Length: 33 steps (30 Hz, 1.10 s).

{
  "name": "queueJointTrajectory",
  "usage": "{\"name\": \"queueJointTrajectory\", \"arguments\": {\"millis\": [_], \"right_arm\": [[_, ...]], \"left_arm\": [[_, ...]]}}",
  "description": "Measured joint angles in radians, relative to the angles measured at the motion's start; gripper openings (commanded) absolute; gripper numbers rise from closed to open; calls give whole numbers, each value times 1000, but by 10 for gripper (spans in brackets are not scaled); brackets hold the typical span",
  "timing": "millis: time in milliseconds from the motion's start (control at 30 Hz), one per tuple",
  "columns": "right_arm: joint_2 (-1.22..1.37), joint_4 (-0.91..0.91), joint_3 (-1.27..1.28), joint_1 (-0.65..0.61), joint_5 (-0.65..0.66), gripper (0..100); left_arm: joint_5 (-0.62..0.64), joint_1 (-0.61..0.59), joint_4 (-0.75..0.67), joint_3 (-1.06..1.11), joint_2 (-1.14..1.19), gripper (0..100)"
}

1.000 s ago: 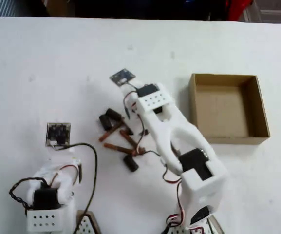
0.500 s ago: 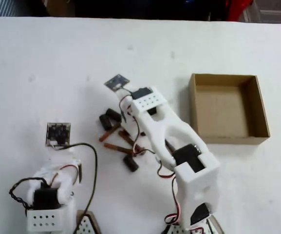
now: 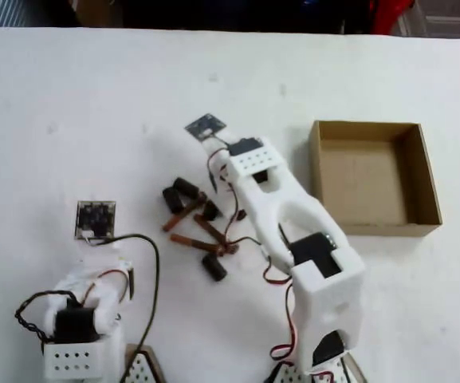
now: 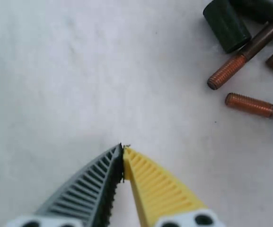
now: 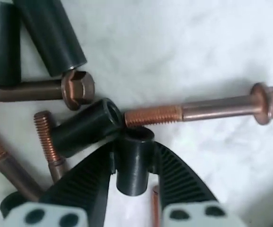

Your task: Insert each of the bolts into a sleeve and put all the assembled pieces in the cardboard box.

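Note:
My right gripper (image 5: 135,156) is shut on a short black sleeve (image 5: 135,163), held just above the pile of parts. A copper bolt (image 5: 207,108) lies on the table with its threaded end almost at the sleeve's open mouth. Around it are other black sleeves (image 5: 51,33) and several more bolts (image 5: 37,91). In the high view the right arm (image 3: 293,223) stretches from the front edge to the pile (image 3: 198,227). My left gripper (image 4: 122,150) is shut and empty, low over bare table, with a sleeve (image 4: 226,26) and bolt ends (image 4: 247,103) farther off.
The open cardboard box (image 3: 417,171) stands to the right of the pile, with nothing visible inside. One sleeve (image 3: 214,267) lies apart at the pile's near side. The white table (image 3: 94,96) spreads wide to the back and left.
The right arm swung slightly left, then back to the right over the pile, keeping the sleeve in its grip. The left arm has not moved.

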Motion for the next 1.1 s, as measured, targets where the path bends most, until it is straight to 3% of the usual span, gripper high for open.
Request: {"name": "queueJointTrajectory", "arguments": {"millis": [1100], "right_arm": [[-979, 522, 68, 0, 0, 16]], "left_arm": [[0, 0, 0, 0, 0, 24]]}}
